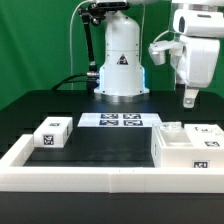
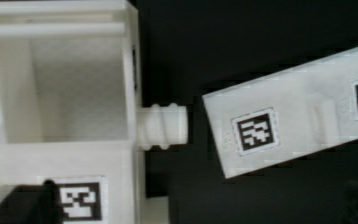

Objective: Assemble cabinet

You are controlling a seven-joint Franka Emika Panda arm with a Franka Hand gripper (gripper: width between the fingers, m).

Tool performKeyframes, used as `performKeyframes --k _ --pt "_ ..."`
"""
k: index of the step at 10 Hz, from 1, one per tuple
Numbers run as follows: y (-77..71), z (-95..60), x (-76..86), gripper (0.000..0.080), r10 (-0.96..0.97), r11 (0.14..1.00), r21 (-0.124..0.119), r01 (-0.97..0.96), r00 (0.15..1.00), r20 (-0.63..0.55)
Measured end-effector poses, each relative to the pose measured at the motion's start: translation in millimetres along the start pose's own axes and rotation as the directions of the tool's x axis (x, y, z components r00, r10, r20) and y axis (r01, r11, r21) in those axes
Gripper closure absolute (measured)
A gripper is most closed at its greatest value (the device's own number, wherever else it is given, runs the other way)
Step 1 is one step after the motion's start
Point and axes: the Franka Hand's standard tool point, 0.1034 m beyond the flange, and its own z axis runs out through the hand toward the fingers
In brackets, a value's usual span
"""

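The cabinet (image 1: 185, 150) is a large white box with tag markers at the exterior view's right, against the front rail. My gripper (image 1: 188, 98) hangs above its far edge, apart from it, open and empty. In the wrist view the cabinet (image 2: 51, 100) shows an open compartment, a tag on its face and a ribbed white knob (image 2: 163, 128) sticking out of its side. The gripper (image 2: 194, 205) has its dark fingers at the picture's edges, with nothing between them.
The marker board (image 1: 122, 121) lies in front of the robot base (image 1: 122, 70). A small white tagged block (image 1: 50, 133) sits at the exterior view's left. A long white rail (image 1: 90, 176) borders the table's front.
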Motion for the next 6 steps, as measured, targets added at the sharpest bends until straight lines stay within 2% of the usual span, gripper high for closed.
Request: performKeyframes --k 2,5,6 --pt "-9.3 7.4 4.5 0.0002 0.021 1.0 0.023 -0.021 1.0 0.003" --pt "-9.0 9.1 2.0 0.0002 0.02 1.0 0.021 -0.02 1.0 0.001" --pt "-17.8 22.8 -7.1 0.0002 -0.013 1.0 -0.013 0.013 0.999 -0.032"
